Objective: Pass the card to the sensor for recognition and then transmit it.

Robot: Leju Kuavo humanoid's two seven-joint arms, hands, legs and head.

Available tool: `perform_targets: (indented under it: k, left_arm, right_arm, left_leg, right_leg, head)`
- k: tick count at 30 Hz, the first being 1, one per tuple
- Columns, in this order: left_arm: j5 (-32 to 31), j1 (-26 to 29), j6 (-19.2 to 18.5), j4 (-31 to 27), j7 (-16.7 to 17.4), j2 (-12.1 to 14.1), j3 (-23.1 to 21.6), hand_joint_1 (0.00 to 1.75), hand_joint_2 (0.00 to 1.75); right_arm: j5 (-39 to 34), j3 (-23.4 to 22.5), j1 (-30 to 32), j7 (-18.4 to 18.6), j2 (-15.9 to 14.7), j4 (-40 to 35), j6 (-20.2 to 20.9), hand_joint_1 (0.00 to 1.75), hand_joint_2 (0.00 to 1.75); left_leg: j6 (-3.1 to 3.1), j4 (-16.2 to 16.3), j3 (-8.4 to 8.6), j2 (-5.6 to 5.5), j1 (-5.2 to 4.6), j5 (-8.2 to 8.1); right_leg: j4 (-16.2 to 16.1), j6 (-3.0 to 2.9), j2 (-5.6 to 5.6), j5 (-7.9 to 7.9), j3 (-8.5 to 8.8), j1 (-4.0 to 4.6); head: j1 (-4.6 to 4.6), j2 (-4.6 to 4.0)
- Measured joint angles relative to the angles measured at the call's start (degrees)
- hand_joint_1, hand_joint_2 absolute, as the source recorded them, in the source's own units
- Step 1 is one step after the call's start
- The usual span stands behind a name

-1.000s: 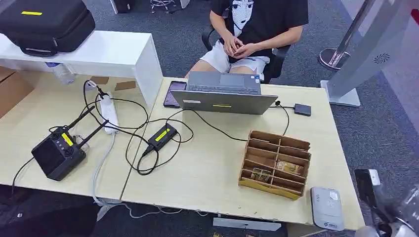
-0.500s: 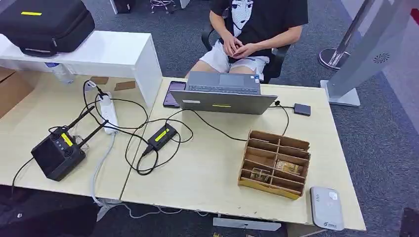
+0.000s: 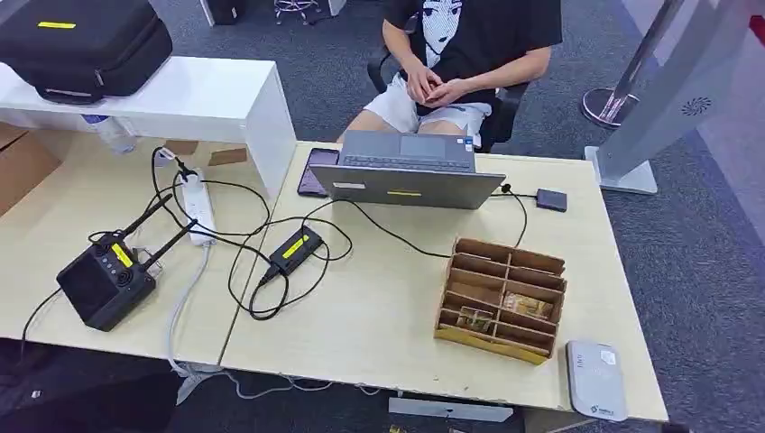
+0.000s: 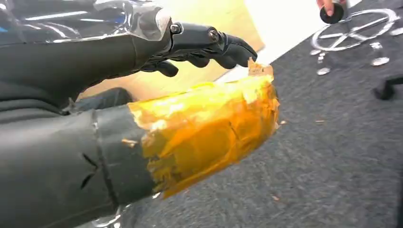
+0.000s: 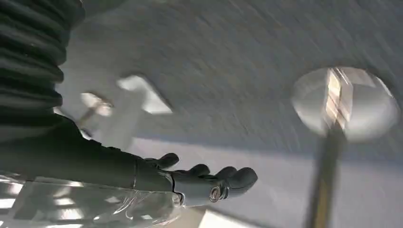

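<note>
A cardboard organiser [image 3: 502, 299] stands on the wooden table [image 3: 370, 316] at the front right, with cards [image 3: 528, 306] lying in two of its slots. The grey card sensor [image 3: 595, 380] lies just right of it at the table's front corner. My left hand [image 4: 209, 45] hangs over dark carpet beside the table, fingers stretched out and holding nothing; an arm section below it is wrapped in yellow tape. In the blurred right wrist view, my right hand [image 5: 209, 183] has lightly bent fingers and holds nothing.
A laptop [image 3: 406, 170] and phone [image 3: 317, 170] lie at the far edge, in front of a seated person [image 3: 469, 45]. Cables, a power strip [image 3: 198, 206], a small black unit [image 3: 296, 248] and a black antenna box [image 3: 101, 284] cover the left. A white stand [image 3: 631, 162] rises at the right.
My right arm, seen one second ago at the lower right corner of the head view, has dropped out of that view. The table's things have not moved.
</note>
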Motion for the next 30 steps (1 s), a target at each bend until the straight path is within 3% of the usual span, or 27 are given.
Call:
perform_targets:
  k: [2, 3, 4, 6, 8, 11, 12, 13, 17, 18, 21, 30]
  left_arm:
    - [0.0, 0.0, 0.0, 0.0, -0.61, 0.0, 0.0, 0.0, 0.0]
    - [0.28, 0.0, 0.0, 0.04, -4.54, -0.02, 0.0, 0.0, 0.0]
    - [0.39, 0.0, 0.0, 0.07, -5.66, -0.04, 0.0, 0.0, 0.0]
    - [0.57, -0.01, 0.0, 0.18, -6.34, -0.04, 0.0, 0.0, 0.0]
    - [0.57, -0.01, 0.0, 0.22, -6.6, -0.04, 0.0, 0.0, 0.0]
    - [1.18, -0.02, 0.0, 0.24, -6.62, -0.04, 0.0, 0.0, 0.0]
    - [1.22, -0.01, 0.0, 0.24, -6.62, -0.04, 0.0, 0.0, 0.0]
    - [1.4, -0.01, 0.0, 0.22, -6.62, -0.02, 0.0, 0.0, 0.0]
    - [1.62, -0.01, 0.0, 0.22, -7.08, -0.02, 0.0, 0.0, 0.0]
    - [1.53, -0.01, 0.0, 0.22, -7.8, -0.02, 0.0, 0.0, 0.0]
    - [1.4, -0.01, 0.0, 0.22, -9.2, -0.02, 0.0, 0.0, 0.0]
    - [4.7, 0.06, 0.0, -1.97, -12.76, 0.04, 0.0, 0.0, 0.0]
  right_arm:
    - [0.57, 0.15, 0.2, 1.44, 0.04, 1.31, 1.69, 0.0, 1.75]
    - [-7.76, -1.61, 1.68, 3.97, 1.53, 7.11, 17.95, 0.0, 1.75]
    - [-12.03, -3.74, 2.72, 3.57, 2.65, 8.96, 24.09, 0.0, 1.75]
    - [-14.35, -5.99, 3.75, 3.55, 3.85, 10.7, 28.52, 0.0, 1.75]
    - [-14.85, -7.65, 4.25, 3.6, 4.46, 11.82, 29.5, 0.0, 1.75]
    - [-12.89, -8.68, 4.37, 8.42, 4.59, 12.47, 29.96, 0.0, 1.75]
    - [-12.13, -8.68, 4.49, 8.41, 4.61, 12.52, 29.85, 0.0, 1.75]
    - [-11.59, -8.68, 4.61, 5.79, 4.61, 12.52, 29.59, 0.0, 1.75]
    - [-9.31, -7.52, 4.28, -13.2, 4.52, 12.52, 32.5, 0.0, 1.75]
    - [-8.08, -6.85, 4.0, -15.32, 4.53, 12.52, 33.45, 0.0, 1.75]
    - [-3.91, -4.08, 3.48, -15.42, 4.66, 12.56, 31.99, 0.0, 1.75]
    - [-5.67, -2.27, 4.76, -13.65, 4.83, 12.76, 27.14, 0.0, 1.75]
  left_leg:
    - [0.0, 0.0, 0.0, -0.01, 0.02, 0.0]
    - [-0.04, -0.01, 0.01, -0.02, 0.03, -0.03]
    - [-0.07, -0.04, 0.0, -0.01, 0.02, -0.05]
    - [-0.07, -0.05, 0.0, 0.02, 0.01, -0.05]
    - [-0.07, -0.05, 0.0, 0.04, 0.01, -0.05]
    - [-0.09, -0.05, 0.01, 0.04, 0.01, -0.07]
    - [-0.08, -0.04, 0.0, 0.03, -0.01, -0.07]
    - [-0.08, -0.04, -0.01, 0.03, -0.02, -0.07]
    - [-0.08, -0.03, 0.03, 0.17, -0.02, -0.07]
    - [-0.08, -0.02, 0.04, 0.16, -0.02, -0.07]
    - [-0.08, -0.02, 0.06, 0.13, -0.02, -0.06]
    - [-0.09, -0.03, 0.01, 0.14, -0.01, -0.07]
  right_leg:
    - [0.0, 0.0, 0.0, 0.0, 0.0, 0.01]
    - [0.0, -0.05, -0.01, -0.07, -0.08, 0.02]
    - [0.0, -0.05, -0.01, -0.07, -0.02, 0.01]
    - [0.02, -0.08, 0.01, -0.08, -0.05, 0.0]
    - [0.03, -0.09, 0.02, -0.09, -0.04, 0.01]
    - [0.02, -0.09, 0.03, -0.1, -0.11, 0.0]
    - [0.02, -0.08, 0.02, -0.1, -0.11, -0.01]
    - [0.02, -0.07, 0.02, -0.09, -0.1, -0.02]
    - [0.01, -0.07, 0.1, -0.04, -0.09, -0.03]
    - [0.01, -0.07, 0.1, -0.04, -0.09, -0.02]
    - [0.01, -0.07, 0.1, -0.04, -0.07, -0.02]
    - [0.01, -0.08, 0.1, -0.07, -0.02, -0.01]
  head:
    - [0.04, 0.0]
    - [0.02, 0.0]
    - [-0.02, 0.0]
    - [-0.02, 0.0]
    - [0.02, 0.0]
    - [-0.02, 0.0]
    - [0.02, 0.0]
    - [0.0, 0.0]
    - [0.0, 0.0]
    - [0.02, 0.0]
    - [0.0, 0.0]
    - [0.0, 0.0]
